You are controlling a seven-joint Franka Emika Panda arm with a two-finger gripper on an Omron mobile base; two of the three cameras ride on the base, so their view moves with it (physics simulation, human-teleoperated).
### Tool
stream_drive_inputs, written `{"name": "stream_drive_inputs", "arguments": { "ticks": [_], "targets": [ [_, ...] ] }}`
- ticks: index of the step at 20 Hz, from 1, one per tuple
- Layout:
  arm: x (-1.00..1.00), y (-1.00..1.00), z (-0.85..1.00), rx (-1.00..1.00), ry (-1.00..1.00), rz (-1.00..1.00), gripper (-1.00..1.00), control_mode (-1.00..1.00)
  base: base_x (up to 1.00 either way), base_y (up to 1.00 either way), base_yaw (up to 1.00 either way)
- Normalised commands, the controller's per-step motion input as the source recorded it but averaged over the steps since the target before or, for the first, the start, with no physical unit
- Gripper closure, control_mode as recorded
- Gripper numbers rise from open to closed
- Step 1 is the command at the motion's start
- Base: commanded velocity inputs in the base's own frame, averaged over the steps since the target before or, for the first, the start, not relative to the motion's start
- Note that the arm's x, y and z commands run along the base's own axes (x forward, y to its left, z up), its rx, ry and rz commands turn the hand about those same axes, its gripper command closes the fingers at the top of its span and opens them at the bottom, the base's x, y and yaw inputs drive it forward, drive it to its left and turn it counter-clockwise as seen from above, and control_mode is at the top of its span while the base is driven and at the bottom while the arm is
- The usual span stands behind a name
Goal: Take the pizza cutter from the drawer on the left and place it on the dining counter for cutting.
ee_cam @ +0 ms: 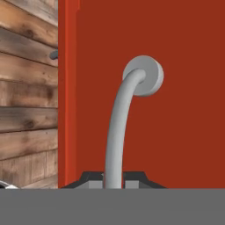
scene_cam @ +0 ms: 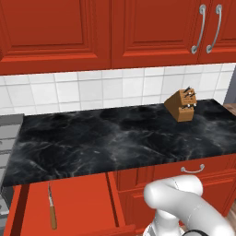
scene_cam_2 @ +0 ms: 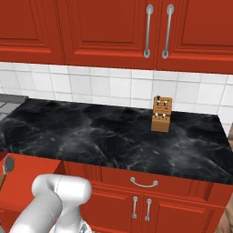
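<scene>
The red drawer (scene_cam: 83, 203) stands pulled out under the counter's left end, its plain red inside showing. In it lies the pizza cutter (scene_cam: 51, 209), brown handle toward me; its silver wheel (scene_cam_2: 7, 164) peeks in at the left edge of the right base view. In the hand view the drawer's flat front (ee_cam: 184, 110) is close up, and its curved silver bar handle (ee_cam: 115, 132) runs down between the fingertips of my gripper (ee_cam: 113, 180), which is shut on it. The dining counter is out of view.
A black marble counter (scene_cam: 115, 133) under red wall cupboards (scene_cam: 55, 27) carries a wooden knife block (scene_cam: 181, 105) at the right. A stove edge (scene_cam: 7, 138) sits at the far left. A wider red drawer (scene_cam: 192, 169) is shut. Wooden floor planks (ee_cam: 26, 88) lie beside the drawer front.
</scene>
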Motion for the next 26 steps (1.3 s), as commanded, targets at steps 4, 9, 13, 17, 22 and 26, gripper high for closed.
{"name": "stream_drive_inputs", "arguments": {
  "ticks": [4,9,13,17,22,26],
  "targets": [
    [-0.63,0.03,0.00,0.00,0.12,0.00,1.00,-1.00,0.00,0.00,0.00],
    [-0.59,0.00,0.00,0.00,0.11,0.00,1.00,-1.00,0.00,0.00,0.00],
    [-0.52,0.00,0.00,0.00,0.11,0.00,1.00,-1.00,0.00,0.00,0.00],
    [-0.49,0.00,0.00,0.00,0.11,0.00,1.00,-1.00,0.00,0.00,0.00],
    [-0.51,0.00,0.00,0.00,0.10,0.00,1.00,-1.00,0.00,0.00,0.00],
    [-0.36,0.00,0.00,0.00,0.07,0.00,-1.00,-1.00,0.00,0.00,0.00]
  ]
}}
